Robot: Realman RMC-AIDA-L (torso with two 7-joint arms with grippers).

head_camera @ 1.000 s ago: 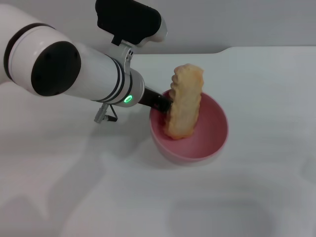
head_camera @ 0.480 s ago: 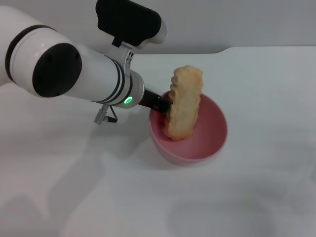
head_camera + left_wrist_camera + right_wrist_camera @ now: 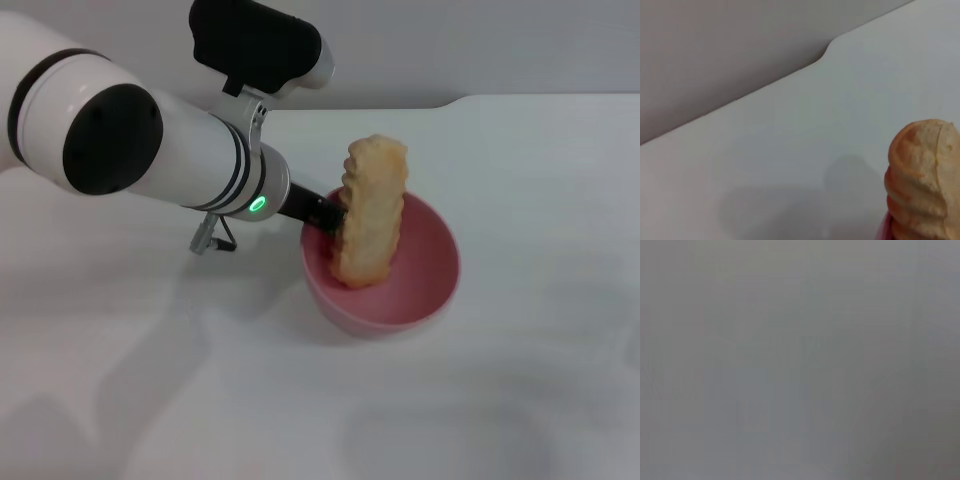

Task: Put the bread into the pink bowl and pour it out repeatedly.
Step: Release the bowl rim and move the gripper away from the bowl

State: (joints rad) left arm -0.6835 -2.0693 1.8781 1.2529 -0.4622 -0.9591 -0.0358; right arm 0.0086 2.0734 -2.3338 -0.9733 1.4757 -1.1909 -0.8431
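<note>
The bowl is held above the table, about midway between its left and right edges. The bread stands on end inside the bowl, leaning against the bowl's left wall. The left gripper grips that left rim, touching the bread.

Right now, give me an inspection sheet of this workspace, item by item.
Surface: white table, one notched corner at its far edge.
Job's things: bread stands on end, lower end inside the pink bowl, upper end above the rim.
Clutter: nothing seen.
Grippers: left gripper grips the bowl's rim against the bread; right gripper not in view.
Cables: nothing seen.
Surroundings: grey wall behind the table.
</note>
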